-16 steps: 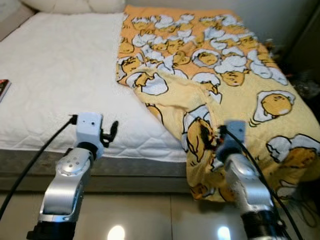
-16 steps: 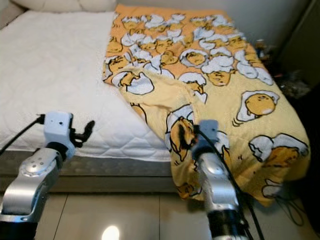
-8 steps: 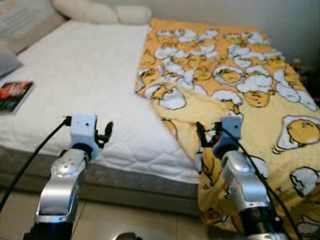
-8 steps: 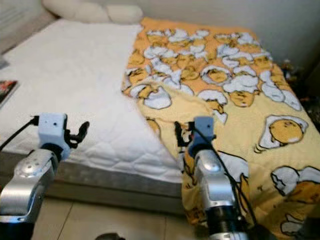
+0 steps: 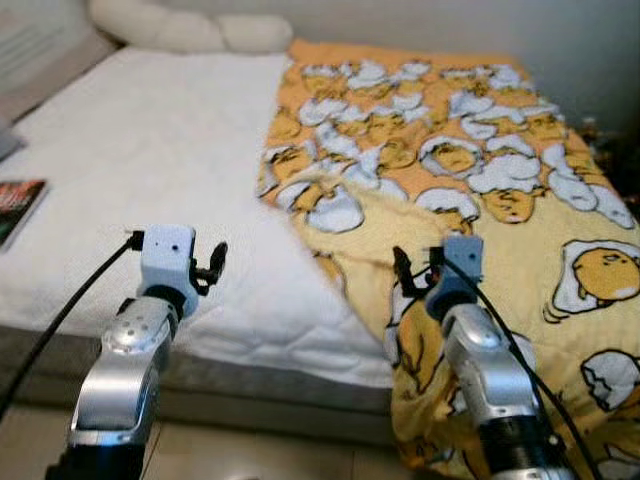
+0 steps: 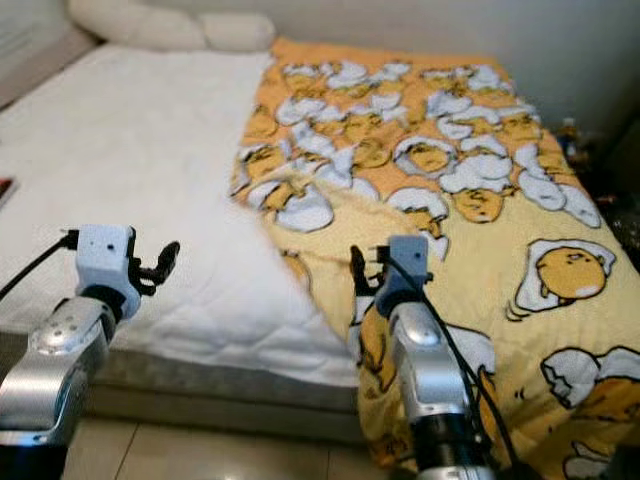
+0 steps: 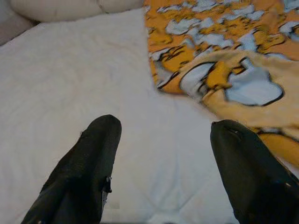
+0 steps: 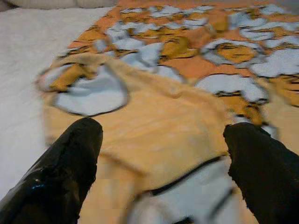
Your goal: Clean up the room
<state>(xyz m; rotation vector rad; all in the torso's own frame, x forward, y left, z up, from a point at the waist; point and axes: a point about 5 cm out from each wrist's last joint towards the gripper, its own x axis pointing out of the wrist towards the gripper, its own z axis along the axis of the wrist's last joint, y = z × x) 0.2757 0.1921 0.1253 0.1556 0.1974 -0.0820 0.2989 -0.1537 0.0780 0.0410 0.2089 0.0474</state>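
While both arms are raised at the foot of the bed [image 5: 130,200], the blanket [image 5: 480,170] covers the bed's right half, its long axis running from the pillows [image 5: 190,30] toward the foot, where its end drapes over the edge. It is orange-yellow with a repeated white-and-yellow egg character print; its inner near corner is folded back diagonally, exposing white quilted mattress. The left gripper [image 7: 161,154] hovers over bare mattress, fingers apart. The right gripper [image 8: 163,158] hovers above the blanket's folded edge, fingers apart, holding nothing.
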